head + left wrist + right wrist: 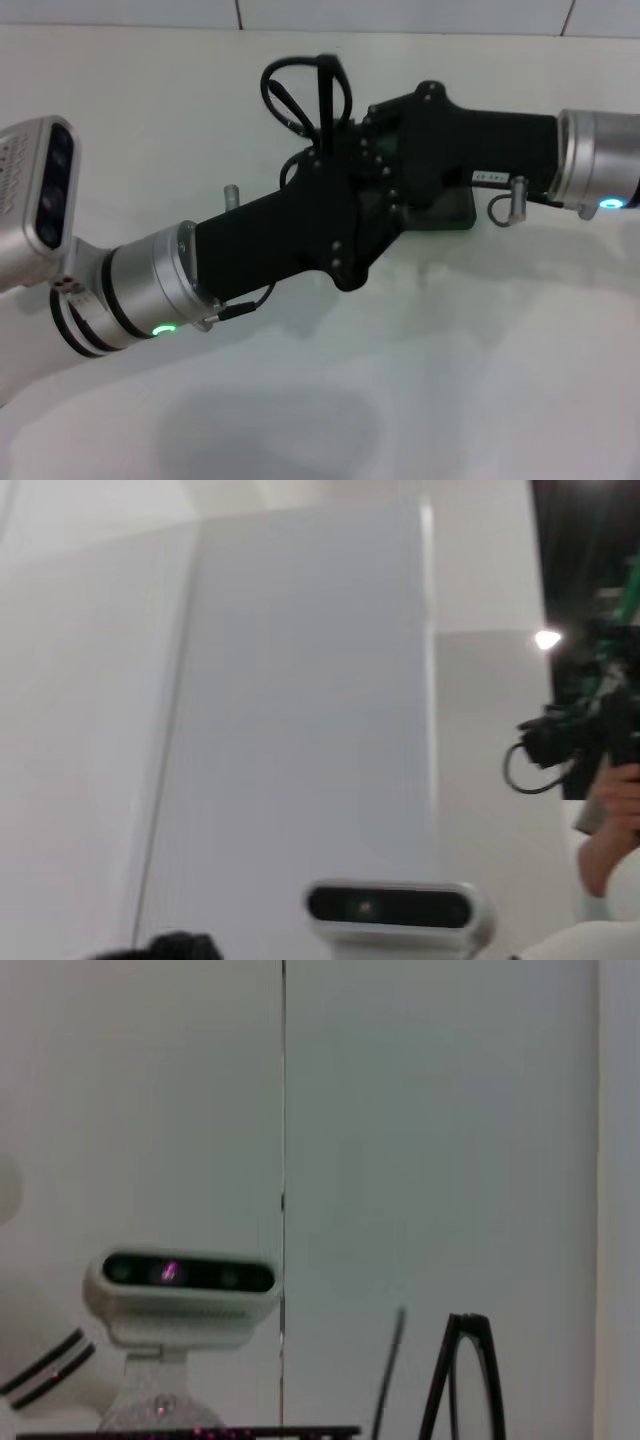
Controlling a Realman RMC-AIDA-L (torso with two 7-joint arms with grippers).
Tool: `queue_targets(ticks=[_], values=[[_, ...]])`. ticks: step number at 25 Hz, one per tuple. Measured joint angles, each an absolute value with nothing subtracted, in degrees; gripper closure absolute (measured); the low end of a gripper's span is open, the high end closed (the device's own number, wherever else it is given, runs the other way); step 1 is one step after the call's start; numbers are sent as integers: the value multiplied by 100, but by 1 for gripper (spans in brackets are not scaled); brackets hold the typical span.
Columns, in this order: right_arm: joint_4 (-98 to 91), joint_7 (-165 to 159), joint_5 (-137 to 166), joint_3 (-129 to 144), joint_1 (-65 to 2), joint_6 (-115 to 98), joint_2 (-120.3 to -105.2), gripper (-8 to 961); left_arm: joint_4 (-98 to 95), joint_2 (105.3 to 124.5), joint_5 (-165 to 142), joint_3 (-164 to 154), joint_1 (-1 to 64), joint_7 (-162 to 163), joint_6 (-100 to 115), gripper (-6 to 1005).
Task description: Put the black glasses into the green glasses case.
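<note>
The black glasses (300, 92) stand upright above the table at the middle back, their thin arms looping up where my two grippers meet. Their frame also shows in the right wrist view (465, 1375). The left gripper (330, 170) reaches in from the lower left. The right gripper (368, 125) reaches in from the right and crosses over it. Both sets of fingers are hidden by the black gripper bodies. Only a dark corner of the green glasses case (455, 213) shows on the table, under the right arm.
The white table (420, 380) spreads around the arms, with a tiled wall behind. Both wrist views show the other arm's wrist camera (390, 908) (180, 1278). A person's arm (605, 820) and dark equipment show far off in the left wrist view.
</note>
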State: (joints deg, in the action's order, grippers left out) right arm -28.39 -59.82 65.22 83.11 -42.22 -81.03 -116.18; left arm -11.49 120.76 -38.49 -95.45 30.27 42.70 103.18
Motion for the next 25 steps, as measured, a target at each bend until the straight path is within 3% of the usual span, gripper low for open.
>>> queue_targets(ticks=[25], values=[[-2892,-5976,6533,8484,-4179,-7915,-11616,888,-1131,12062,-3849,-9576,2894,4392,10117,946]])
